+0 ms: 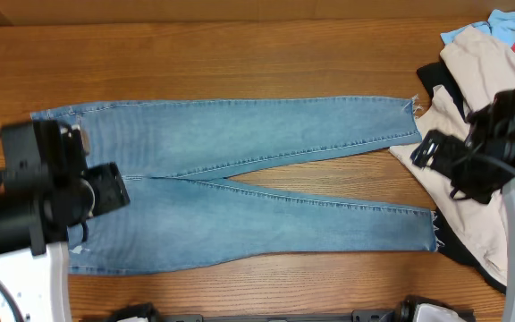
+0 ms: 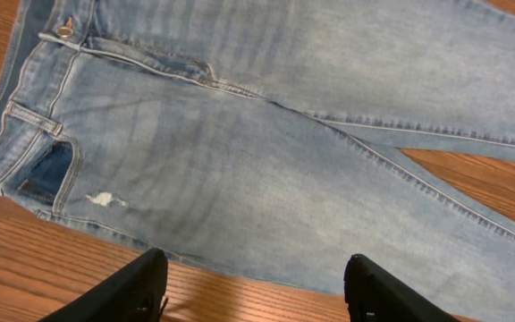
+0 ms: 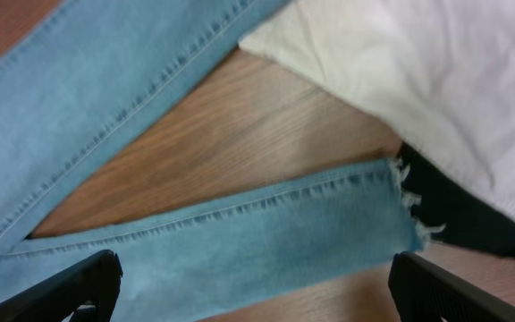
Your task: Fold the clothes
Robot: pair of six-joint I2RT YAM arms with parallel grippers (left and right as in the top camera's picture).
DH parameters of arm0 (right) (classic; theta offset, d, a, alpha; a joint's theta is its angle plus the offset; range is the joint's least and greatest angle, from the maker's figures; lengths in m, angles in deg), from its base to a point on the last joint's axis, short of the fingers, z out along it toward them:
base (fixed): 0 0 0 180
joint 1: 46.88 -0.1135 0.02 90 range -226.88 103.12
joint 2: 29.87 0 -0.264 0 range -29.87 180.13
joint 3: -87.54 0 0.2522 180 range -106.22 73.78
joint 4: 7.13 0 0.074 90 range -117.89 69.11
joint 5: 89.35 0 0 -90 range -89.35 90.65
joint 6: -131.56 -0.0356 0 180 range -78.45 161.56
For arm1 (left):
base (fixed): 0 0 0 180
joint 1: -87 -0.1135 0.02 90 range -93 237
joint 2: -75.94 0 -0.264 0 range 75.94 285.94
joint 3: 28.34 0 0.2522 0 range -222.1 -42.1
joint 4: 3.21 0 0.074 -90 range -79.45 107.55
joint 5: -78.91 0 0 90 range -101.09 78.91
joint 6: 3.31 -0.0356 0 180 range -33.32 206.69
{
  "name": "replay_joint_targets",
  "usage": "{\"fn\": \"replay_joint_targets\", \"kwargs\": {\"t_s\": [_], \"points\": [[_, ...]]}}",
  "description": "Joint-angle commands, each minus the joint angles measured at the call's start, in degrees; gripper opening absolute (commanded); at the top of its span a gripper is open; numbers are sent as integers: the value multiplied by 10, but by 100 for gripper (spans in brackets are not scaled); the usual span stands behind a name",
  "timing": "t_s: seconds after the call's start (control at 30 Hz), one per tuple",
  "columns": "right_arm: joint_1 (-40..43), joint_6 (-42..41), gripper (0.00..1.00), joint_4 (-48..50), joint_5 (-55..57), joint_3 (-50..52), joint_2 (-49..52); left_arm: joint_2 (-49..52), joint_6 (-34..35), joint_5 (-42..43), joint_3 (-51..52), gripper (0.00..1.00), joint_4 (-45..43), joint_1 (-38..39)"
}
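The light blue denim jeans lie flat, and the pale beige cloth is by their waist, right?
Not quite. The light blue denim jeans lie flat, but the overhead view shows the pale beige cloth by their frayed leg ends, not their waist.

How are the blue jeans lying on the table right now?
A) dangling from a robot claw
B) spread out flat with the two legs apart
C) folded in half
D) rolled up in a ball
B: the jeans lie flat on the table, with a wedge of bare wood showing between the two legs.
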Motion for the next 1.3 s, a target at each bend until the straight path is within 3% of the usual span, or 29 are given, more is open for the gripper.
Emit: {"fn": "replay_joint_targets", "kwargs": {"t_s": [0.0, 0.2, 0.33, 0.43, 0.63, 0.77, 1.0, 1.27], "points": [[-2, -30, 100, 6, 13, 51, -47, -50, 16, 3, 41, 67, -14, 2], [-2, -65, 100, 33, 12, 167, -141, -112, 65, 12, 134, 68, -54, 2], [-2, -112, 100, 67, -22, 214, -187, -127, 113, 27, 206, 75, -86, 1], [-2, -134, 100, 67, -22, 228, -190, -127, 136, 27, 264, 88, -123, 1], [-2, -134, 100, 84, -22, 248, -162, -103, 181, 28, 362, 86, -200, 1], [-2, -134, 100, 106, -35, 276, -138, -78, 240, -35, 376, 76, -189, -1], [-3, -134, 100, 135, -45, 301, -102, -79, 263, -61, 362, 84, -194, -57], [-2, -167, 100, 120, -59, 323, -72, -78, 259, -52, 362, 86, -159, -162]]}}
